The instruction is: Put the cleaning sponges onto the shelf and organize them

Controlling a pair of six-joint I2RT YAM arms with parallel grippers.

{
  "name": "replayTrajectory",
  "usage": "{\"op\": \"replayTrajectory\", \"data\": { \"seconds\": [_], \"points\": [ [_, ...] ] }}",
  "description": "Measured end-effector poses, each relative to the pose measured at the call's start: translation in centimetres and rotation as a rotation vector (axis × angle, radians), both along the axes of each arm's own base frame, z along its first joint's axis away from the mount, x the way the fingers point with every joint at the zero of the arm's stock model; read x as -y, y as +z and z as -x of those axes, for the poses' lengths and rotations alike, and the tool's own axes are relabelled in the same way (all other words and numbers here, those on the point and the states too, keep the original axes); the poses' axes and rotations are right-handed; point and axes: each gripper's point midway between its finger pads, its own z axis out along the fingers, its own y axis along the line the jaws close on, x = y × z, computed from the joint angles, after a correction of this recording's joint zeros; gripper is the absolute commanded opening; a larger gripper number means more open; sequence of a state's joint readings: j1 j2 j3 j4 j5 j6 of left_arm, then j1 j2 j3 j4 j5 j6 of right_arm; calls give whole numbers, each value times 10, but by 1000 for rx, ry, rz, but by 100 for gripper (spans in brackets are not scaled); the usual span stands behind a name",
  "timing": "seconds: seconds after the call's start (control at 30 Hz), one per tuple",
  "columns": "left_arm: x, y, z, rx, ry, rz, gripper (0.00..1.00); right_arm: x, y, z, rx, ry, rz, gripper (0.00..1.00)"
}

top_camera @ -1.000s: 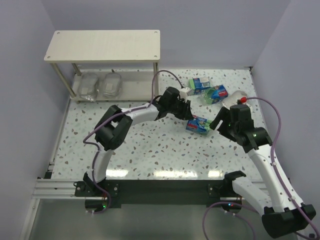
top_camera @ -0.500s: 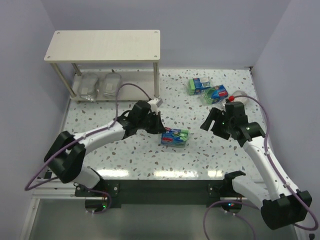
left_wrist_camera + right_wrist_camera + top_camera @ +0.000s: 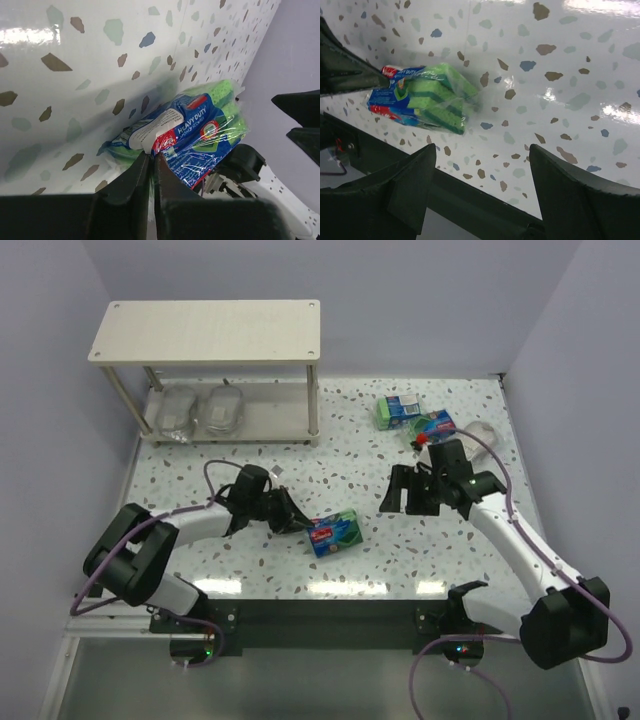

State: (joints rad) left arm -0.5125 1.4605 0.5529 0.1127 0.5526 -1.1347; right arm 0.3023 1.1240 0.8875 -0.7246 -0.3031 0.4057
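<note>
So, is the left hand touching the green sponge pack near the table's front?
Touching. The left wrist view shows the left hand with its fingers pinched shut on the wrap edge of the green sponge pack.

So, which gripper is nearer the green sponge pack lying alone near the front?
Left. The left gripper pinches the wrapper of the pack; the right gripper hangs open, apart, to its right.

- We see a bright green sponge pack [image 3: 334, 531] with a blue, red and white label.
- We see a white table [image 3: 400, 560] speckled brown, blue and grey-green.
- We see a pale beige shelf [image 3: 205, 328] and silvery-grey scourers [image 3: 176, 412].
</note>
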Motion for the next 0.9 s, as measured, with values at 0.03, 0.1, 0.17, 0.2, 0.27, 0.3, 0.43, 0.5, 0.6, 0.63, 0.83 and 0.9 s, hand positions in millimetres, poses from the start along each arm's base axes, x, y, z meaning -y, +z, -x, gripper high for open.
{"op": "replayTrajectory", "data": {
  "seconds": [0.03, 0.1, 0.17, 0.2, 0.27, 0.3, 0.43, 0.5, 0.6, 0.63, 0.83, 0.9],
  "points": [
    [2, 0, -2, -10, 1, 6, 13, -5, -1, 2, 8, 32, 6, 79],
    [7, 1, -7, -22, -1, 17, 21, -13, -2, 4, 25, 85, 15, 79],
    [11, 2, -13, -29, -4, 26, 29, -22, -5, 4, 43, 130, 21, 79],
    [13, 3, -17, -29, -6, 33, 37, -24, -9, 2, 49, 142, 30, 79],
    [16, 3, -24, -32, -10, 36, 45, -27, -17, -2, 45, 157, 43, 78],
    [17, 2, -28, -31, -11, 34, 49, -29, -22, -3, 36, 161, 49, 78],
    [15, -2, -41, -29, -1, 21, 55, -33, -40, -8, 9, 173, 84, 78],
    [8, -5, -45, -30, 13, 4, 56, -37, -43, -7, 8, 187, 92, 77],
    [-2, -8, -52, -29, 40, -14, 56, -41, -44, -7, 19, 199, 99, 77],
    [-6, -9, -56, -24, 52, -18, 56, -42, -43, -7, 23, 201, 100, 76],
    [-17, -6, -70, 26, 73, -42, 56, -43, -20, -5, 94, 191, 59, 58],
    [-18, -1, -72, 65, 53, -54, 52, -45, -6, -1, 131, 202, 25, 37]
  ]
}}
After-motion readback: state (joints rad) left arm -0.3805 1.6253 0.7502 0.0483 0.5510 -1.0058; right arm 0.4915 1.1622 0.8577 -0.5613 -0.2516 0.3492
